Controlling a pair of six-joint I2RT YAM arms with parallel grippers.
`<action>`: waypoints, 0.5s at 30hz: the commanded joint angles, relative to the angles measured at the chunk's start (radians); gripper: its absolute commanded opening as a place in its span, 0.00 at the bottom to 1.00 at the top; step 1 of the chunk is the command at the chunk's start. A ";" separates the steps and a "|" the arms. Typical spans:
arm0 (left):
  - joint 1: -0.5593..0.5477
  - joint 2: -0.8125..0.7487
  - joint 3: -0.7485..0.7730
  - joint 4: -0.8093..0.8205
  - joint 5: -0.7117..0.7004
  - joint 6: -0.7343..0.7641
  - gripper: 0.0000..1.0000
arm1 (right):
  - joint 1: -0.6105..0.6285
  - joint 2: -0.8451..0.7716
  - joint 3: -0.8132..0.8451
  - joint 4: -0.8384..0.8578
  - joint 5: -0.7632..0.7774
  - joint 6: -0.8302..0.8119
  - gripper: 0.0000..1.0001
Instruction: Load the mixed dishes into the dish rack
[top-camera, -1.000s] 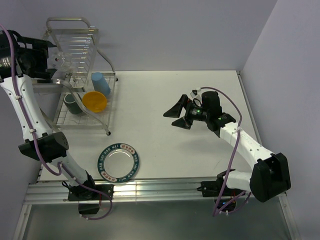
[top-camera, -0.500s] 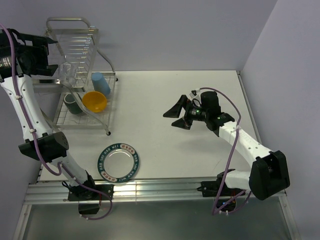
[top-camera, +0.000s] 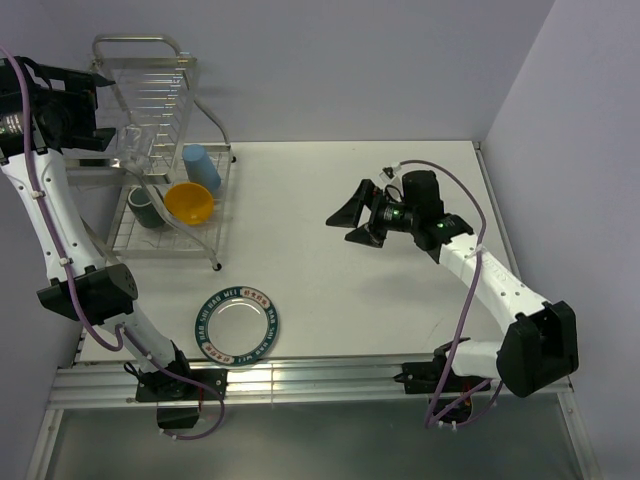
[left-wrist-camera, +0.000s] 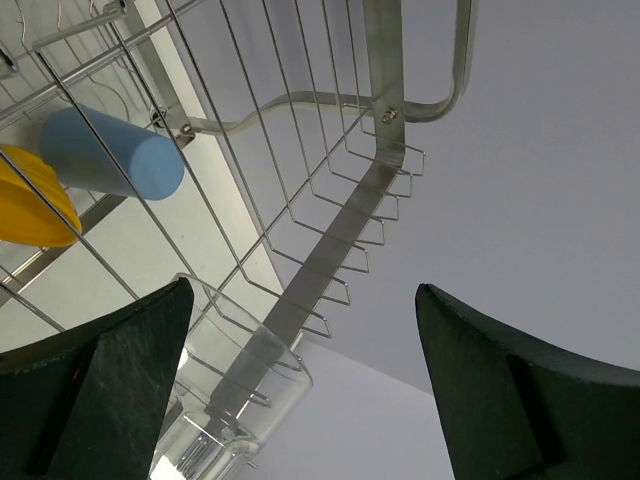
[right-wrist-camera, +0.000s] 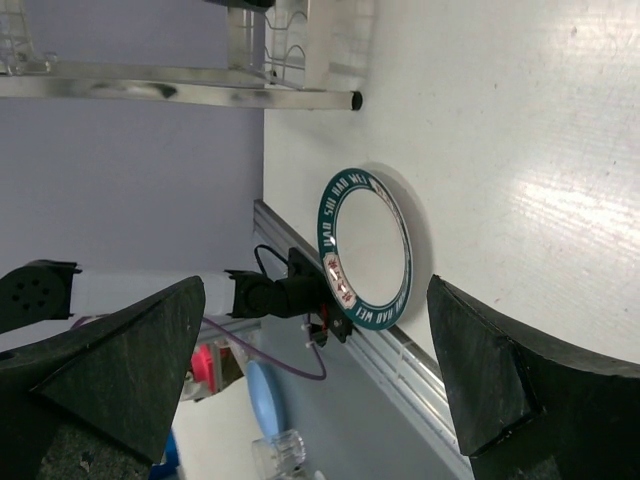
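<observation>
White counter (top-camera: 330, 190), matt and lightly glossed in places; pale lilac walls (top-camera: 350, 60) behind and at right; aluminium rail (top-camera: 320, 375) along the near edge; dish rack (top-camera: 160, 120) stands at the counter's far-left corner; in its lower tier sit the dark mug (top-camera: 146, 207), orange-yellow bowl (top-camera: 189, 202) and light blue cup (top-camera: 201, 167), the cup tilted; small clear glass (left-wrist-camera: 235, 400) rests among the upper wires; plate (top-camera: 237, 324) lies flat on the counter before the rack, near the rail; left tool (left-wrist-camera: 302, 290) wide open, empty, raised beside the rack's upper tier; right tool (top-camera: 338, 228) wide open, empty, over counter right of centre.
</observation>
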 joint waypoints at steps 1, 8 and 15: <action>0.008 -0.043 0.029 0.014 0.008 0.042 0.99 | -0.003 0.011 0.097 -0.058 0.043 -0.084 1.00; 0.008 -0.040 0.044 -0.036 -0.048 0.141 0.99 | -0.003 0.013 0.089 -0.044 0.026 -0.070 1.00; 0.011 -0.062 0.031 0.004 -0.116 0.229 0.99 | -0.003 0.005 0.068 -0.047 0.023 -0.067 1.00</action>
